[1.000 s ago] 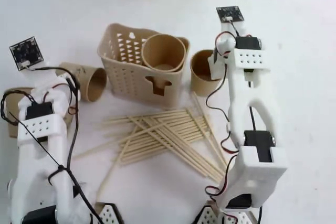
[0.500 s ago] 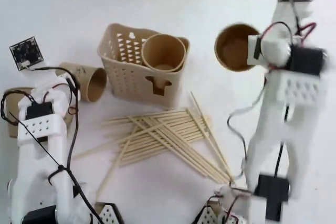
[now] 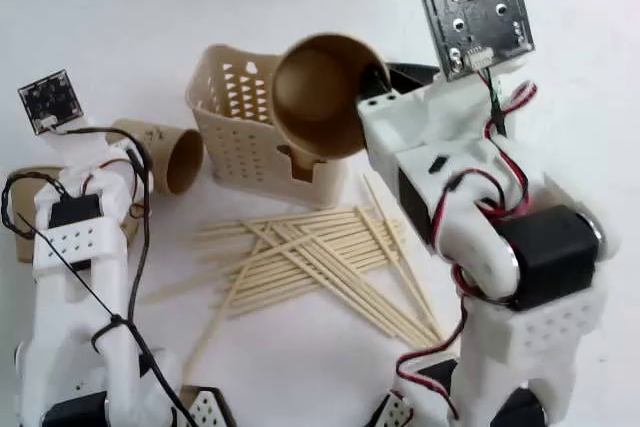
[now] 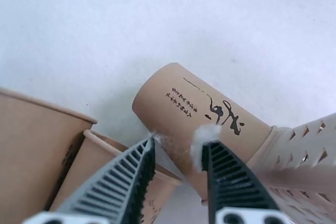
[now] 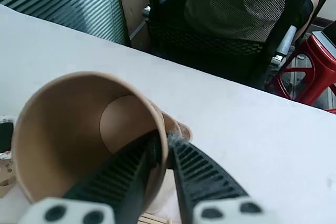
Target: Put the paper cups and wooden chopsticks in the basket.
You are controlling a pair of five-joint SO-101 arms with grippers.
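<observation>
Whereas the held cup [image 3: 318, 97] stood on the table [image 3: 120, 37] to the right of the basket [image 3: 228, 119] a second ago, it now hangs tilted over the basket's far right corner, lifted and swung across; the right gripper [image 5: 164, 141] pinches its wall, one finger inside and one outside; a release here should, I judge, drop it in, though the tilt may catch the rim; the left gripper [image 4: 177, 141] is parted and empty above the lying cup [image 4: 210, 114], which rests on its side just beside the basket; the chopsticks [image 3: 310, 262] lie piled on the table, none yet in the basket.
</observation>
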